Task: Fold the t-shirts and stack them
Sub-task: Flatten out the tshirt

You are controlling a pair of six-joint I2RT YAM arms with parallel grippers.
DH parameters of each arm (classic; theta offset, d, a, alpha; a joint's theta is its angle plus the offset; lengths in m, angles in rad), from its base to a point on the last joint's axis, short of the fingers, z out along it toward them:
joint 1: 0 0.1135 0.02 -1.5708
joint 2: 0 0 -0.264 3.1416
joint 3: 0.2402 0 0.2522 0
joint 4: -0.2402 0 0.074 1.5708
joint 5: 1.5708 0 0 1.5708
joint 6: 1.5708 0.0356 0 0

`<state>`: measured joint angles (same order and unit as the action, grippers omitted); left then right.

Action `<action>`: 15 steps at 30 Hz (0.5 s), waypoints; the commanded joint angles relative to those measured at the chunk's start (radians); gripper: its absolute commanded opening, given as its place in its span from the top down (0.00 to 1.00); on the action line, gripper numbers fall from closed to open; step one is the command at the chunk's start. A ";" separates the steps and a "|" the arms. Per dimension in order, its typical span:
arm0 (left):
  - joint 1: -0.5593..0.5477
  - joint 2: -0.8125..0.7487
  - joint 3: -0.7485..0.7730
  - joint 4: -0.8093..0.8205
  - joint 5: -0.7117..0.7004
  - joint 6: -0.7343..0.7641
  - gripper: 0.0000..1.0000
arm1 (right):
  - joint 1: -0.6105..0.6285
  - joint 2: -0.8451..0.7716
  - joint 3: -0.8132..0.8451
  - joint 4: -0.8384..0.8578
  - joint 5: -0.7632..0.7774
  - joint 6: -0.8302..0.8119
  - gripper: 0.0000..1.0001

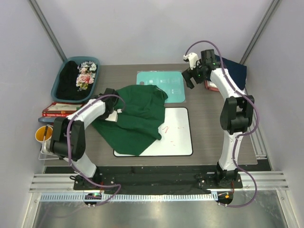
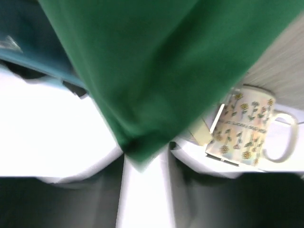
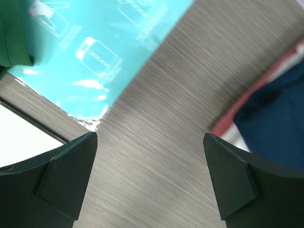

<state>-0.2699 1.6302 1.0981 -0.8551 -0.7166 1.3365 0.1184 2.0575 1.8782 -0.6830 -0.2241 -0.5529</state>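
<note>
Dark green t-shirt (image 2: 156, 71) close against the left wrist lens, filling the upper frame and narrowing to a blurred tip at lower centre between two pale shapes. Cannot tell from this view whether the left gripper (image 1: 113, 114) pinches that tip or stands slightly parted around it. From above: same shirt (image 1: 137, 118) spread and rumpled, centre-left of the table (image 1: 213, 133). Lower part draped over the left side of the whiteboard (image 1: 175, 133), upper right corner overlapping the left edge of the teal board (image 1: 168, 85). Left gripper at the shirt's left edge.

Black floral-print t-shirt (image 1: 78, 78) bunched inside a blue basin (image 1: 59, 78), upper left. Folded navy t-shirt (image 1: 235, 71) on top of a reddish one (image 1: 209, 86), upper right.

Right gripper (image 3: 152, 180) spread wide, nothing between the fingertips (image 3: 71, 175), hanging over bare table between the teal board (image 3: 95, 57) and the navy t-shirt (image 3: 275, 118). Reddish edge (image 3: 247, 104) just below the navy cloth.

Faint red marks on the whiteboard. Floral mug (image 2: 247, 128) at right of the left wrist view. Red book (image 1: 57, 110) and yellow cup (image 1: 44, 134) at far left of the top view.
</note>
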 commanded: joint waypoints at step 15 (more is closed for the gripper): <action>-0.170 -0.044 0.504 -0.418 0.485 -0.361 0.00 | 0.147 0.064 -0.109 0.007 -0.253 -0.396 0.00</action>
<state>-0.3473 1.6958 1.5913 -1.0843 -0.4793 1.0309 0.1986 2.2440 1.9171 -0.6746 -0.4397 -0.6754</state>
